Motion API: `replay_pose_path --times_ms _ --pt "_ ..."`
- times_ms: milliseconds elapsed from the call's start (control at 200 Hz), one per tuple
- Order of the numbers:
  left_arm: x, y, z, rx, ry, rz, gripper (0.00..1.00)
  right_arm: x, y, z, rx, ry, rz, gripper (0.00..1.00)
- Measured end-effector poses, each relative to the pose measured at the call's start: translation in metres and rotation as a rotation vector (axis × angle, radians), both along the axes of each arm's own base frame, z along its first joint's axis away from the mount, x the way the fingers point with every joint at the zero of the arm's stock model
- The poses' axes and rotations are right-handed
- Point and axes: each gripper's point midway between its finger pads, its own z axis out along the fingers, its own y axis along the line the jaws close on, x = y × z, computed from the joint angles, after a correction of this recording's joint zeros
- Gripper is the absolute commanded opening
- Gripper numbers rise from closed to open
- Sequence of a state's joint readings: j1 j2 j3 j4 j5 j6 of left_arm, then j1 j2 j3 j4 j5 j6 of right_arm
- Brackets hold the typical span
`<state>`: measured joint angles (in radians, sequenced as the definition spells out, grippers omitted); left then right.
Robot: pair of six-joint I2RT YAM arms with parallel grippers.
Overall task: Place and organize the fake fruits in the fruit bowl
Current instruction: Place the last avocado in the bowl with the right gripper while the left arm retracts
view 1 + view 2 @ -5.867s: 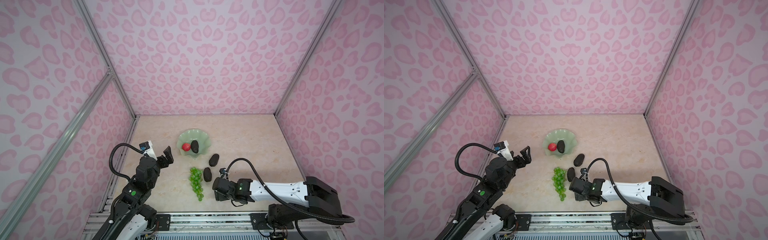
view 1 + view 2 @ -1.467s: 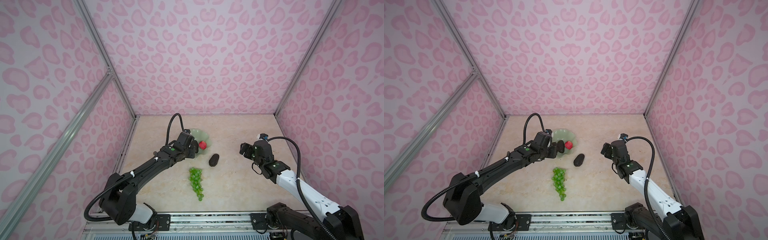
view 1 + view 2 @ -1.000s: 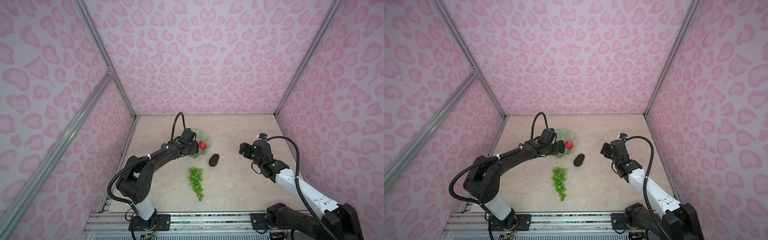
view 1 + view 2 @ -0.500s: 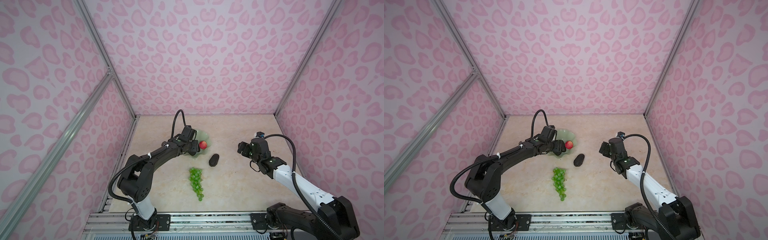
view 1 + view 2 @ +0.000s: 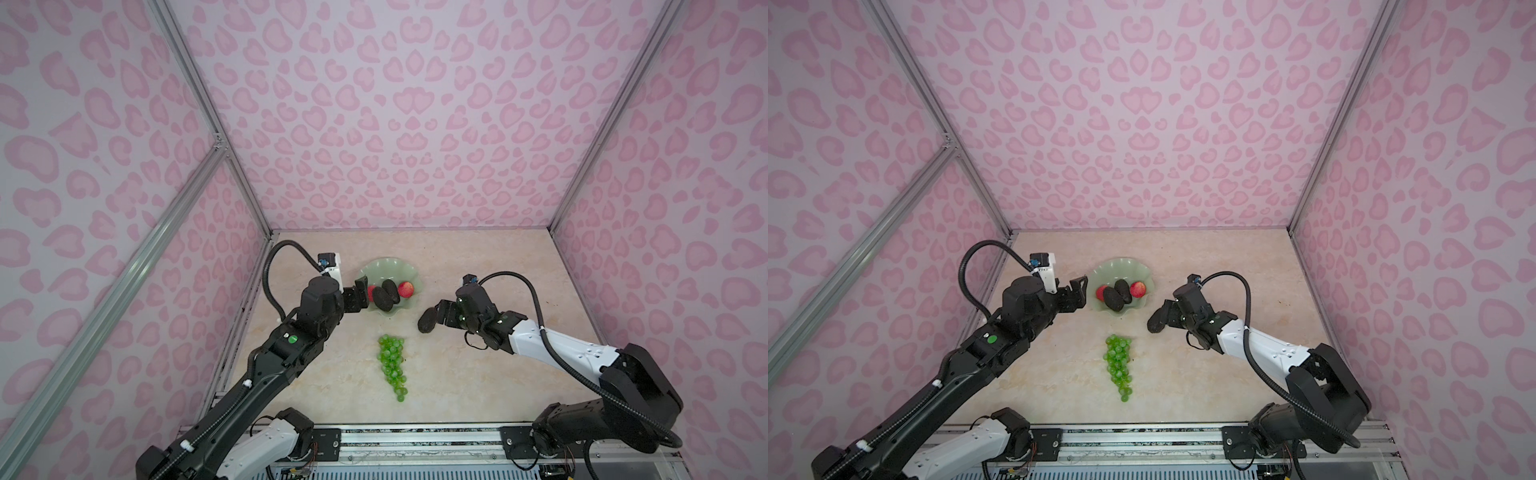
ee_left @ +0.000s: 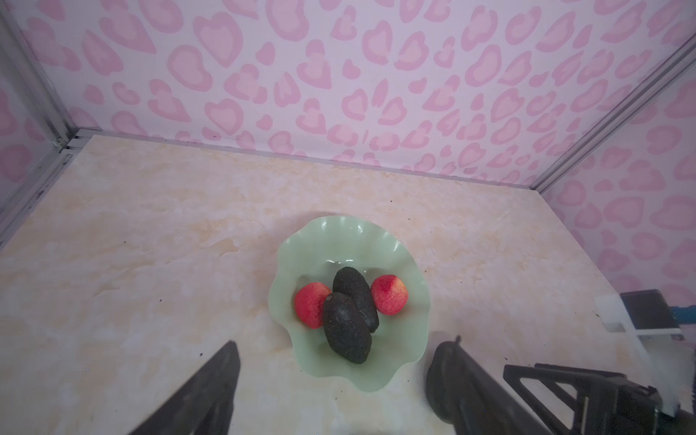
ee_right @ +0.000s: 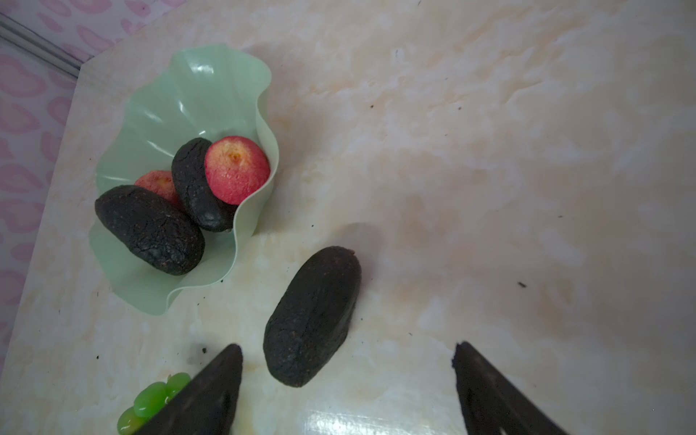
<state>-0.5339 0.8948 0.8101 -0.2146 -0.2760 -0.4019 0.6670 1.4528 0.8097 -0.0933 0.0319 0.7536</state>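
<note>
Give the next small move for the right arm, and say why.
Probably ease the right gripper forward around the dark bumpy oval fruit on the table and close. Its jaws stand open and empty, and the fruit lies just ahead between them, outside the pale mint-green scalloped bowl.

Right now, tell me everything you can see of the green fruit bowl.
The fruit bowl is a shallow dish of pale mint green with a wavy scalloped rim, glossy like thin plastic. It sits upright on the beige marbled tabletop, toward the back. Bunched at its near side lie two dark oval fruits, one against the other, flanked by two red apples; its far half is bare. The open left claw hangs just off its left rim; it does not touch the bowl.
</note>
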Motion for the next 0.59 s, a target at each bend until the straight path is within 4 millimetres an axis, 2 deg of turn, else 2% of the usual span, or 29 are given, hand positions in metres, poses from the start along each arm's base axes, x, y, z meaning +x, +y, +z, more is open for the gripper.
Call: replay_pose_path --times_ms 115,240,450,595 --pt "-0.018 0.016 -0.015 -0.021 0.000 0.037 0.96 -0.003 0.022 -0.015 0.027 0.038 0.015 0.84" --pt "-0.033 0.029 -0.034 -0.038 0.025 0.073 0.99 0.000 0.036 -0.026 0.051 0.068 0.006 0.81" --pt "-0.041 0.039 -0.033 -0.055 0.012 0.108 1.00 0.012 0.044 -0.036 0.064 0.085 -0.035 0.74" --pt "-0.043 0.044 -0.034 -0.044 0.015 0.125 0.99 0.016 0.044 -0.052 0.037 0.108 -0.057 0.68"
